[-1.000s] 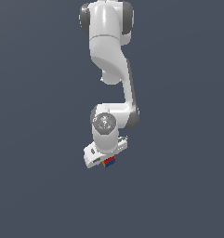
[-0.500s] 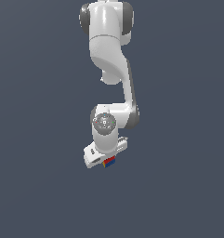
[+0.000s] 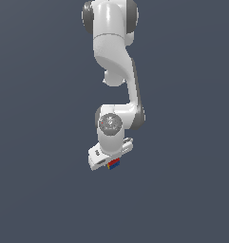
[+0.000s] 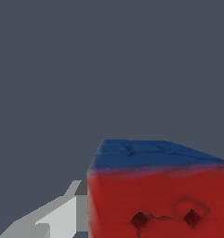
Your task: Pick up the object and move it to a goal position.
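The small cube (image 3: pixel 114 164) with red, yellow and blue faces sits at the lower end of the white arm in the exterior view, right under the white hand. My gripper (image 3: pixel 113 163) is around it; its fingers are mostly hidden by the hand. In the wrist view the cube (image 4: pixel 160 190) fills the near part of the picture, with a red face bearing dark dots and a blue face beyond it. One light grey finger (image 4: pixel 57 218) lies against the cube's side. The other finger is out of view.
A plain dark grey surface (image 3: pixel 44 142) fills the surroundings in both views. The white arm (image 3: pixel 113 71) reaches down from the top of the exterior view.
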